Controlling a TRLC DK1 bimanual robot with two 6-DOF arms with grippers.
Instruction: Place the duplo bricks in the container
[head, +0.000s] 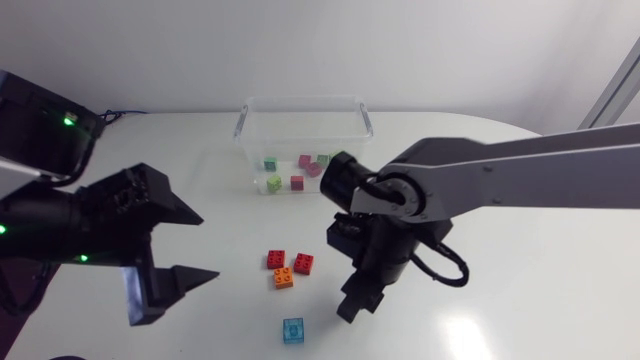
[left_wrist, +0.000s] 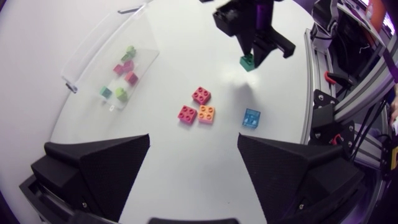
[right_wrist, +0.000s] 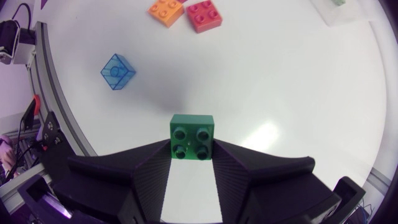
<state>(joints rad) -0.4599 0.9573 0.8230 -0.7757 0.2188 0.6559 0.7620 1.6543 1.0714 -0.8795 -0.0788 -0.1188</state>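
Two red bricks (head: 276, 259) (head: 303, 263), orange brick (head: 284, 278), blue brick (head: 293, 331); maybe six in container (head: 246, 126); right gripper (right_wrist: 191, 154) pinches green brick (right_wrist: 192, 134); left gripper (left_wrist: 194, 138) wide.

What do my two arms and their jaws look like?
Left arm: black links with small green lights; matte black jaws, broad wedges with finely dotted inner faces. Right arm: silver-grey link, black joints, a black cable looping at the wrist, matching black wedge jaws.

Layout: container (head: 300, 100) at far side of counter (head: 520, 250), several bricks (head: 274, 183) in it. Before container: three-brick cluster (head: 284, 278) on counter, lone brick (head: 293, 331) farther out. Also before container, rightward: right claw (head: 352, 305) clamping held brick (right_wrist: 192, 137).
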